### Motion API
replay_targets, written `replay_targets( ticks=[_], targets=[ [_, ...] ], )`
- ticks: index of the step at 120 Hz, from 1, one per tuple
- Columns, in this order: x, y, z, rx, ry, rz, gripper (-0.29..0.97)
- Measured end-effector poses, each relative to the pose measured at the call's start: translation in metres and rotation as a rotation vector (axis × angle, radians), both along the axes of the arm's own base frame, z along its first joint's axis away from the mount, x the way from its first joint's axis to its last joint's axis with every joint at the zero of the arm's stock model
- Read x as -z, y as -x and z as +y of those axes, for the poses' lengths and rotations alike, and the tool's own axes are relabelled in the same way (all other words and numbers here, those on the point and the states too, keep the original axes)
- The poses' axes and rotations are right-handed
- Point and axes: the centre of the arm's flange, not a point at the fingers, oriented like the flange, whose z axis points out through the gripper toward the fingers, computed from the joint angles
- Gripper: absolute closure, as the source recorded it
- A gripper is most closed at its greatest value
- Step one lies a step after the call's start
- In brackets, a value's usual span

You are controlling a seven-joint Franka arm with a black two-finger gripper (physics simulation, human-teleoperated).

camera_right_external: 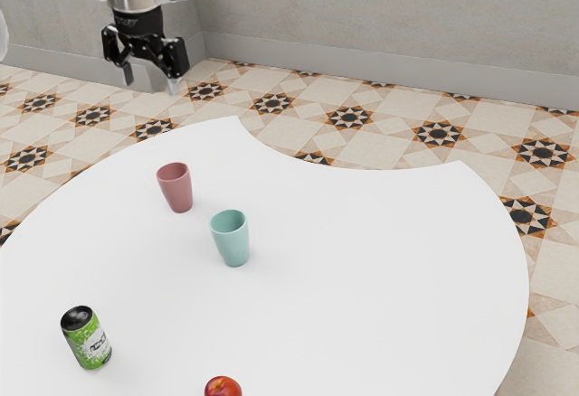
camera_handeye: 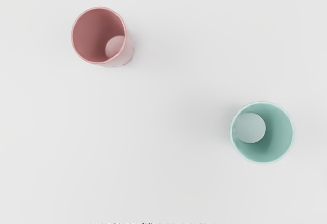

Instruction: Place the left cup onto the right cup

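Note:
A pink cup [camera_right_external: 175, 186] stands upright on the white table [camera_right_external: 362, 269], toward the exterior view's left. A teal cup [camera_right_external: 230, 237] stands upright a short way to its right and nearer the front. Seen from above in the wrist view, the pink cup [camera_handeye: 99, 36] and the teal cup [camera_handeye: 261, 131] are both empty and apart from each other. My black gripper [camera_right_external: 151, 81] hangs high above the table's back left edge, well clear of both cups, open with nothing between its fingers.
A green and black can [camera_right_external: 86, 336] stands near the table's front left. A red apple [camera_right_external: 223, 387] lies at the front edge. Patterned floor tiles and a grey wall lie beyond the table's curved back edge.

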Motion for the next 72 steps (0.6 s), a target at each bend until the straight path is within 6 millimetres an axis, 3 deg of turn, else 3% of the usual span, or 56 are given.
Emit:
replay_targets(
  ticks=[15, 25, 32, 43, 50, 62, 72],
  targets=[
    [-0.003, 0.001, -0.054, 0.145, 0.056, 0.003, 0.00],
    [0.008, -0.004, -0.054, 0.174, 0.060, 0.011, 0.00],
    [0.026, -0.016, -0.031, 0.155, 0.044, 0.020, 0.00],
    [0.061, -0.034, 0.036, 0.076, 0.024, 0.037, 0.00],
    [0.087, -0.044, 0.069, 0.047, 0.015, 0.048, 0.00],
    [0.132, -0.059, 0.106, 0.022, 0.018, 0.063, 0.00],
    [0.157, -0.066, 0.122, 0.019, 0.024, 0.068, 0.00]
  ],
)
